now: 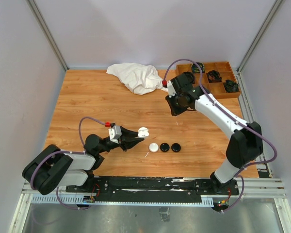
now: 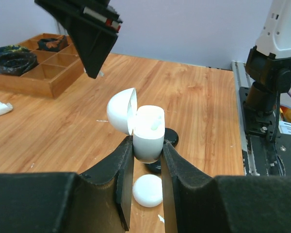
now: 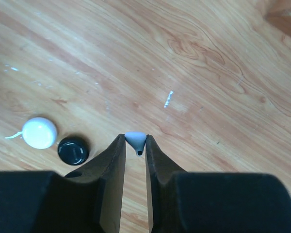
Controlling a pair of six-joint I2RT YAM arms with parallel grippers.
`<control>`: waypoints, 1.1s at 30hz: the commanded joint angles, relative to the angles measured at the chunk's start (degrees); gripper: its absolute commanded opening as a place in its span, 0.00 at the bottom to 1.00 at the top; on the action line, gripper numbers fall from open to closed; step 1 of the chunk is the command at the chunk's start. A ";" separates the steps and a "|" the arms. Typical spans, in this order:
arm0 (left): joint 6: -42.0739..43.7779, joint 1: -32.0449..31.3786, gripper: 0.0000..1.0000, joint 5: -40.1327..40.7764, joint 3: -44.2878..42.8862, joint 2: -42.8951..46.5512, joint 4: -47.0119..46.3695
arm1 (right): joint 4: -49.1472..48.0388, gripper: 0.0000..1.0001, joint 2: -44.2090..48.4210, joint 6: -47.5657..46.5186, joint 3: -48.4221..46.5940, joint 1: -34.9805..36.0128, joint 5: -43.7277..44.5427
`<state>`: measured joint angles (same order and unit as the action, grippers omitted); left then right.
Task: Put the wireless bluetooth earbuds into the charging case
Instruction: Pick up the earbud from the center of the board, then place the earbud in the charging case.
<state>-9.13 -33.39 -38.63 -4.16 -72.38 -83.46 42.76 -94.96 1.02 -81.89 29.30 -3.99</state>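
White plastic sits in your left pincer [image 2: 148,148]: its two fingers are clamped on the body of the charging case [image 2: 149,131]. The case stands upright, with its domed lid swung open to one side and the inside of the body facing up. From above, this pincer is held well above the near part of the wooden table [image 1: 87,102], pointing to the right.

Your right pincer [image 3: 134,144] is closed on a white earbud [image 3: 135,138]. The rounded head pokes out just past the fingertips, and the short stem with its dark end is pinched between them. The overhead view shows this pincer farther back and to the right of the open case, well apart from it and aimed down at the table.

A row of three round cases lies on the table beside the held case: a white puck [image 1: 153,147], then two black pucks [image 1: 165,147] to its right. A crumpled white cloth [image 1: 136,76] rests at the far edge. Next to it, a wooden tray [image 1: 224,64] holds coiled black items.
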 commanded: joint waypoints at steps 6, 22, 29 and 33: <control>2.96 0.30 0.00 3.11 0.43 1.17 -4.49 | -6.45 0.18 13.33 4.86 4.35 10.96 5.55; 6.09 0.31 0.00 6.67 -0.68 7.98 0.37 | -26.63 0.19 30.65 8.83 15.57 29.40 13.15; 5.16 0.29 0.00 6.62 -0.98 8.22 0.20 | -34.18 0.19 31.04 8.19 18.20 35.41 14.46; 4.82 0.31 0.00 7.64 -0.80 8.29 0.13 | -37.56 0.18 29.75 8.31 19.33 37.89 17.00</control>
<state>-4.51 -33.39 -32.58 -4.12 -64.86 -82.17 11.57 -64.49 8.80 -63.90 64.69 9.39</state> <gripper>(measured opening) 0.292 0.200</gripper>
